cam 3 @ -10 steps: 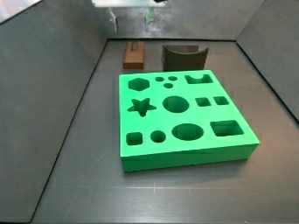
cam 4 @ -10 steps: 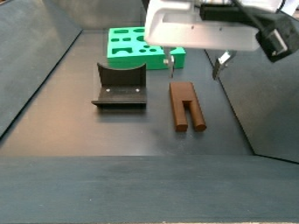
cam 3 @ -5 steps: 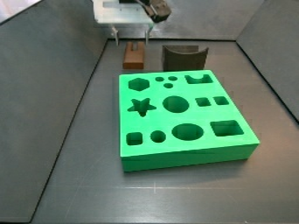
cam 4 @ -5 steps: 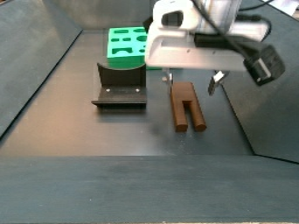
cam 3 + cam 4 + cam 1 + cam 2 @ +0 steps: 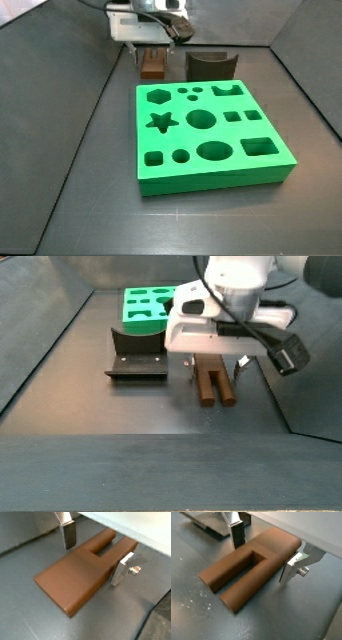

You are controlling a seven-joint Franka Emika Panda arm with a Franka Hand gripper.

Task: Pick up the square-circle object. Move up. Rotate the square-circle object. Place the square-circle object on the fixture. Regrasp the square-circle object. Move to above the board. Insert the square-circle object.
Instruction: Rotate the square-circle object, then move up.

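Observation:
The square-circle object is a dark brown block with two prongs, lying flat on the floor behind the board; it also shows in a side view. My gripper has come down over it and is open. In both wrist views the block lies between the two fingers, one finger beside one flank and one finger beside the other, with small gaps. The gripper holds nothing. The fixture stands next to the block.
The green board with cut-out holes lies in the middle of the dark floor, and shows behind the fixture in a side view. Grey walls enclose the floor on the sides and back.
The gripper has come down from above the block, and its open fingers now stand on either side of it. The block, fixture and board have not moved.

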